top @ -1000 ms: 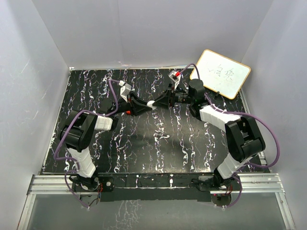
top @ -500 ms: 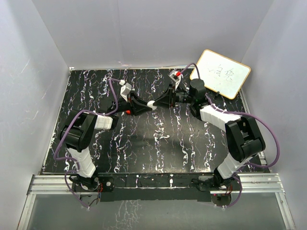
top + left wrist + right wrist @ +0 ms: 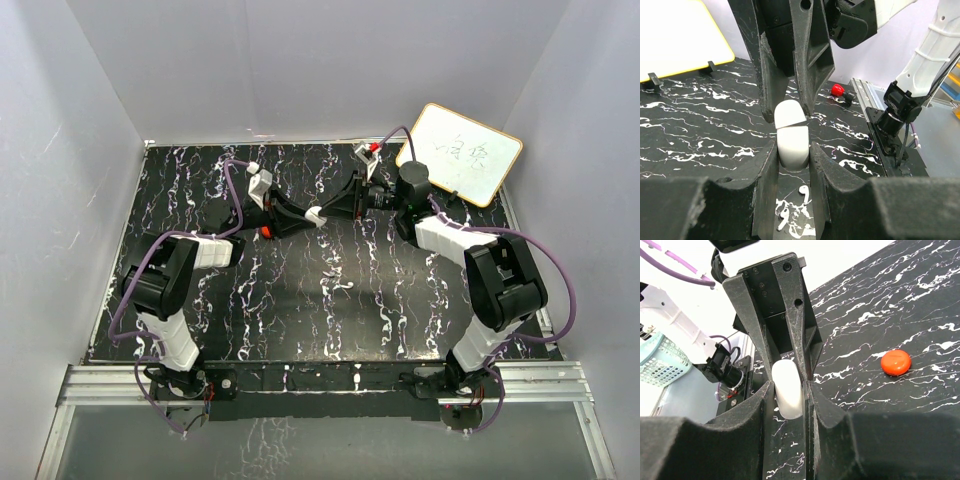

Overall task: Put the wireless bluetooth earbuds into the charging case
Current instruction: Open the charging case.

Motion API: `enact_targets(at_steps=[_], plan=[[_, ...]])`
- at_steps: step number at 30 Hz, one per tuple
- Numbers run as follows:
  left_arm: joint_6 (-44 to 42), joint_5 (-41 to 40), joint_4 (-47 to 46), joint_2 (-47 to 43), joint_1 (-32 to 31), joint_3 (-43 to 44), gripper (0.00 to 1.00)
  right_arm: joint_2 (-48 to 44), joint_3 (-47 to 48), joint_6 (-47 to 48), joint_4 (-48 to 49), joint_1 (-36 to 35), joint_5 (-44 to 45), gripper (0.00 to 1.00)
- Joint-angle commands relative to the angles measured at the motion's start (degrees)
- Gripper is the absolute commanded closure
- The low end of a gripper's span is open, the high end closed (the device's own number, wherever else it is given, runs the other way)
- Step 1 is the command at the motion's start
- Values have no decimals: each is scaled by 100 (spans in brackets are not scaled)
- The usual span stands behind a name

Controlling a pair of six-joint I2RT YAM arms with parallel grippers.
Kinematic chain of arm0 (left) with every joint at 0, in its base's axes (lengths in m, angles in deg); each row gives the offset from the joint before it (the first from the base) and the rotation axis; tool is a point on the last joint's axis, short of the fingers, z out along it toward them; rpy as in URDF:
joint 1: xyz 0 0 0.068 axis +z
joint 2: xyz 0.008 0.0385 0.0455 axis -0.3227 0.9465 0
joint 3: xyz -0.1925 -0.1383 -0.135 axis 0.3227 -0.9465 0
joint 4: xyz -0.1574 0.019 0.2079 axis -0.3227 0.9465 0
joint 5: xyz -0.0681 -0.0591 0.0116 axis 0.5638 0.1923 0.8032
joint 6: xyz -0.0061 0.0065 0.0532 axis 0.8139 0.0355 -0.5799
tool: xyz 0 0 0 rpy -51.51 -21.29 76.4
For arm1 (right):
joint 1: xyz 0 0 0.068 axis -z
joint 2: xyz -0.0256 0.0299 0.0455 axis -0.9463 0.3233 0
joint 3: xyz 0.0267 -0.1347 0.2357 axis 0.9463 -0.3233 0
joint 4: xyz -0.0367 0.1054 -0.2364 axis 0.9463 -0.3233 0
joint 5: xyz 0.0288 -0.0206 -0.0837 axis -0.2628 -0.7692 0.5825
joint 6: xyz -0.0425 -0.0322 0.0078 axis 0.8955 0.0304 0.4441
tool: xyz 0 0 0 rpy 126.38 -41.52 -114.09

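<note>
The charging case (image 3: 791,142) is a small white rounded box, held above the table between both grippers. My left gripper (image 3: 792,150) is shut on its lower body. My right gripper (image 3: 788,390) is shut on the same case (image 3: 788,387) from the opposite side, its fingers at the lid half (image 3: 788,113). A thin seam shows between lid and body. Two white earbuds (image 3: 803,190) (image 3: 782,216) lie on the black table right under the case. In the top view the case (image 3: 314,217) sits between the left gripper (image 3: 300,218) and the right gripper (image 3: 330,214), at the table's far middle.
A red round puck (image 3: 895,362) lies on the marbled table beside the grippers; it also shows in the top view (image 3: 267,233). A white board with a yellow rim (image 3: 460,152) leans at the back right. White walls enclose the table.
Both wrists have shifted slightly upward while still gripping the case. The case has stayed at nearly the same spot.
</note>
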Motion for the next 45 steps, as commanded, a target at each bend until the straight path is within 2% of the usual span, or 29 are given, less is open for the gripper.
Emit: enact_targets(at_steps=[1,6,14,39,45], plan=[[-54,215,-1187,-490,-128,264,100,48,265,-29,61,-40,229,81],[-52,207,-1185,-511,-169,273,100,67,326,302,-407,-40,515,74],[-58,197,-1185,-536,-179,277,100,239,371,598,-740,-38,1028,68],[-240,244,-1186,-854,-227,115,100,850,650,743,-807,366,1388,66],[-244,186,-1185,-733,-227,85,100,597,538,924,-1051,395,1921,66]])
